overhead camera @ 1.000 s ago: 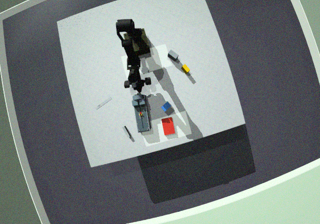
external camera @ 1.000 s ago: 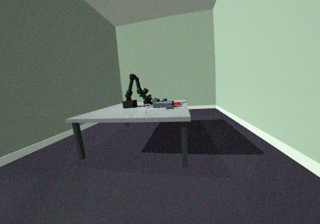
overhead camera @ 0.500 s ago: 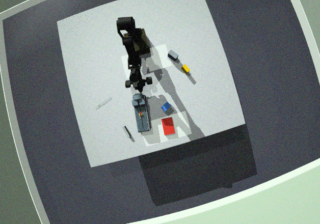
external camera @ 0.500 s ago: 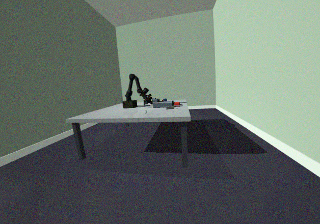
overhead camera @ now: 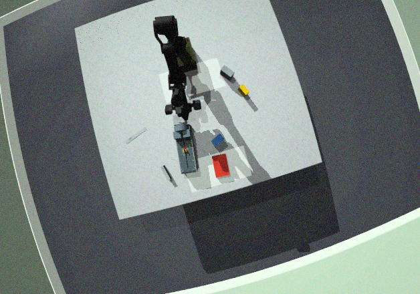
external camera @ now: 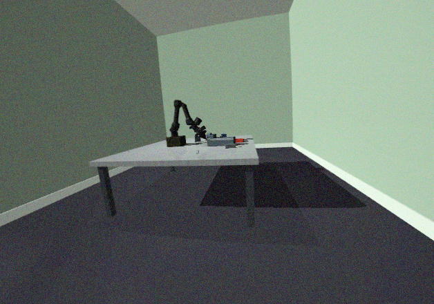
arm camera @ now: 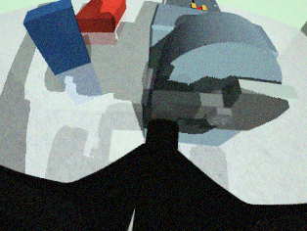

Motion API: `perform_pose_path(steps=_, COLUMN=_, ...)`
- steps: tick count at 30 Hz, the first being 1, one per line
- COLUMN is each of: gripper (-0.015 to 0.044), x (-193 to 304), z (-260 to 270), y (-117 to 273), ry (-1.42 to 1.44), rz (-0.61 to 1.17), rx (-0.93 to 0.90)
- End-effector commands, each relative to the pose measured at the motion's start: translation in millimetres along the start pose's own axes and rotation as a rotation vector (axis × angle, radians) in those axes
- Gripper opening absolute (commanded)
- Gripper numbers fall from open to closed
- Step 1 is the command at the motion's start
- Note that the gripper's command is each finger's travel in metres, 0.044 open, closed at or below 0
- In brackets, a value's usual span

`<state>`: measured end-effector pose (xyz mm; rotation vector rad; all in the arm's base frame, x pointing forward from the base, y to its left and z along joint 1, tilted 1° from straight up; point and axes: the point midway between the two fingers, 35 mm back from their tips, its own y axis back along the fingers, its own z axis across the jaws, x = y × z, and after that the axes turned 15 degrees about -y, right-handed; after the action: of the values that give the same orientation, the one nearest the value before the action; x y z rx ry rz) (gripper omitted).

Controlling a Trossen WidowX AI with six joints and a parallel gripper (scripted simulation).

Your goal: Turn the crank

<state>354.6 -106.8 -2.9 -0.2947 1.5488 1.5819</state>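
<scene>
The grey-blue machine (overhead camera: 190,163) (external camera: 220,141) (arm camera: 168,22) lies lengthwise in front of the arm, its rounded crank end nearest me. A dark crank bar (arm camera: 176,104) crosses that end in the wrist view. My gripper (overhead camera: 184,117) (external camera: 205,137) (arm camera: 157,152) is shut on the crank handle, which the black fingertips mostly hide. The red pointer (overhead camera: 184,149) (arm camera: 199,8) shows as a tiny spot between two brass zero marks, one left (arm camera: 194,5) and one right (arm camera: 204,7). It looks close to them; whether it is exactly level cannot be told.
A blue block (overhead camera: 218,140) (arm camera: 59,41) and a red block (overhead camera: 220,165) (external camera: 239,140) (arm camera: 100,15) lie beside the machine. A grey block (overhead camera: 227,71) and a yellow block (overhead camera: 243,89) lie farther off. A pale strip (overhead camera: 136,135) and a dark bar (overhead camera: 167,173) lie on the other side.
</scene>
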Motion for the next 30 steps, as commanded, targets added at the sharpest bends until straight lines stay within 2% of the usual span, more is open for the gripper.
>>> perform_pose_path(steps=1, gripper=0.0000, x=-6, z=3, y=6, ry=-0.001, rz=-0.005, rx=-0.005)
perform_pose_path(steps=30, gripper=0.0000, x=-28, z=-12, y=24, ry=0.000, rz=-0.006, rx=-0.003)
